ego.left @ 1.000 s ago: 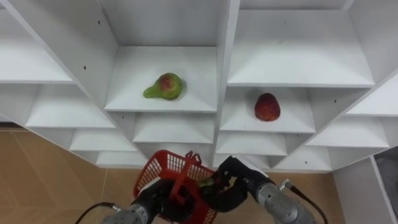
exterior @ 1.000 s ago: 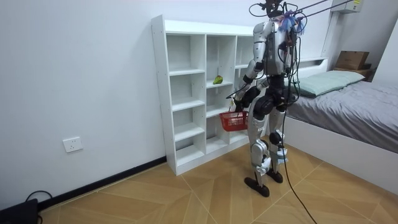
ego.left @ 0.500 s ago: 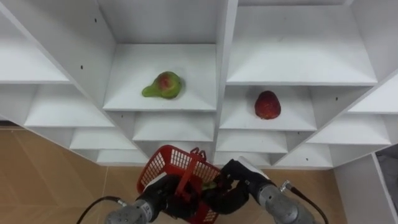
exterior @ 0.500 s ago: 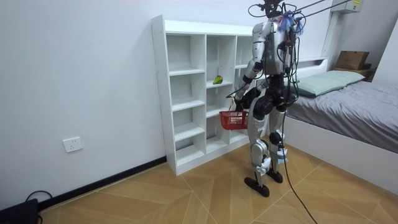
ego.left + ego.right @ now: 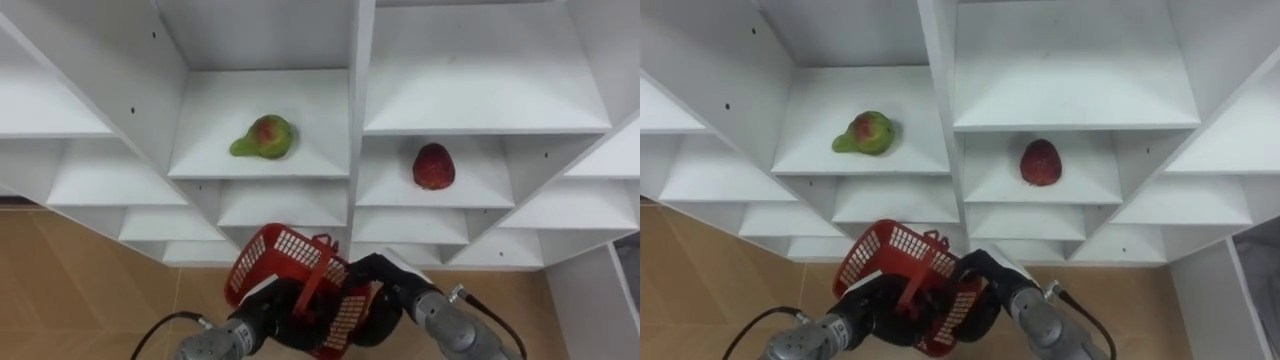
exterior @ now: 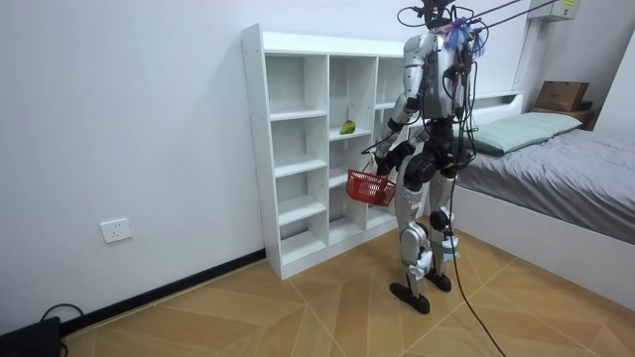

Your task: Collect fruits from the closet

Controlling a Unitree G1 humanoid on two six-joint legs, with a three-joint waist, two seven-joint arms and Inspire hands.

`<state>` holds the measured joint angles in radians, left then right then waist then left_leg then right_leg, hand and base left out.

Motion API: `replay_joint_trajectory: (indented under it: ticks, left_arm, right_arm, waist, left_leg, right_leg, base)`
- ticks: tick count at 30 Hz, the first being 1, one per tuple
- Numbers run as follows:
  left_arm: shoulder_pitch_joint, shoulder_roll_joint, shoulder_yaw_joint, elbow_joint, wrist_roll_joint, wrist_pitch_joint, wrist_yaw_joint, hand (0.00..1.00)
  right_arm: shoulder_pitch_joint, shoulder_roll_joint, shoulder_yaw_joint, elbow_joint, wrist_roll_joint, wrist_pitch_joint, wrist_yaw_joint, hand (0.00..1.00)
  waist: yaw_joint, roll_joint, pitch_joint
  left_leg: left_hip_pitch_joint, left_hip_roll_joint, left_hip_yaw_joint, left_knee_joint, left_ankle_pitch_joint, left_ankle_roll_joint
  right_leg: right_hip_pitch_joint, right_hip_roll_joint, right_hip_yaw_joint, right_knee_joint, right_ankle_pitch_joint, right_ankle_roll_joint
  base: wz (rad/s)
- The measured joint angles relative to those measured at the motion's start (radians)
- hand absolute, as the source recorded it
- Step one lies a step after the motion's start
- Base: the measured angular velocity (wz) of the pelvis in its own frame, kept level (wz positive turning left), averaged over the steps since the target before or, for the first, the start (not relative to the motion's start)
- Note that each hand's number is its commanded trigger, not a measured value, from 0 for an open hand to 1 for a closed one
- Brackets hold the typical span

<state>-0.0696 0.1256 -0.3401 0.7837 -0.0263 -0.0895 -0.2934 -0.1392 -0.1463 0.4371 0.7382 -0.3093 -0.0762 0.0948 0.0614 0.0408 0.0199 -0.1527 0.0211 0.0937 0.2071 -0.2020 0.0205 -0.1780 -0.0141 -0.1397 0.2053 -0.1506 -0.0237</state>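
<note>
A green-and-red pear (image 5: pixel 264 137) lies in a middle compartment of the white closet (image 5: pixel 355 120). A red strawberry (image 5: pixel 433 166) sits one compartment to the right and a shelf lower. Below them I hold a red mesh basket (image 5: pixel 295 248), tilted, its open side turned up toward the shelves. My left hand (image 5: pixel 272 316) is curled round the basket's handle. My right hand (image 5: pixel 388 292) is at the basket's right side, its fingers hidden behind the mesh. In the room view I stand facing the closet with the basket (image 6: pixel 370 186) at hip height and the pear (image 6: pixel 347 127) above it.
The closet's other compartments hold nothing. Wooden floor (image 5: pixel 70 280) lies below the shelves. In the room view a bed (image 6: pixel 556 169) stands close behind me at the room view's right, and a wall socket (image 6: pixel 116 230) is at the left.
The basket has risen and tipped further toward the shelves. A green thing seen earlier by my right hand at the basket is now hidden behind the mesh.
</note>
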Motion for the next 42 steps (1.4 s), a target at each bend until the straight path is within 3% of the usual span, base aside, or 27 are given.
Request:
replay_joint_trajectory:
  ticks: [27,32,36,42]
  left_arm:
    - [0.003,0.007,-0.014,0.001,-0.001,0.0,0.0,1.0]
    - [0.024,0.013,0.004,0.001,-0.002,0.0,0.015,1.0]
    - [0.035,0.025,0.004,0.011,-0.006,0.0,0.029,1.0]
    - [0.054,0.03,0.027,0.082,-0.015,0.009,0.049,1.0]
  right_arm:
    - [0.004,-0.007,0.002,0.061,0.038,0.0,-0.019,0.0]
    - [0.039,-0.014,0.002,-0.058,0.037,0.0,-0.016,0.0]
    - [0.049,-0.02,0.01,-0.095,0.039,0.001,-0.016,0.0]
    - [0.074,-0.028,0.015,-0.186,0.035,0.004,0.038,0.0]
  waist:
    - [0.0,-0.002,-0.001]
    - [0.002,-0.018,-0.0094]
    - [-0.001,-0.024,-0.011]
    - [0.0,-0.053,-0.0131]
  left_leg:
    - [0.029,0.0,0.002,-0.001,0.0,0.0]
    - [0.036,-0.001,0.0,0.0,0.0,-0.001]
    - [0.06,-0.001,-0.002,-0.002,0.0,-0.001]
    - [0.098,0.0,-0.007,-0.005,0.001,-0.001]
  right_leg:
    - [0.03,0.001,0.0,0.0,0.0,0.0]
    - [0.037,0.003,-0.001,0.0,0.001,-0.001]
    - [0.061,0.002,-0.002,-0.002,0.0,-0.001]
    - [0.103,0.002,-0.002,-0.007,0.0,-0.001]
  base:
    - [0.0]
    - [0.0]
    - [0.0]
    - [0.01]
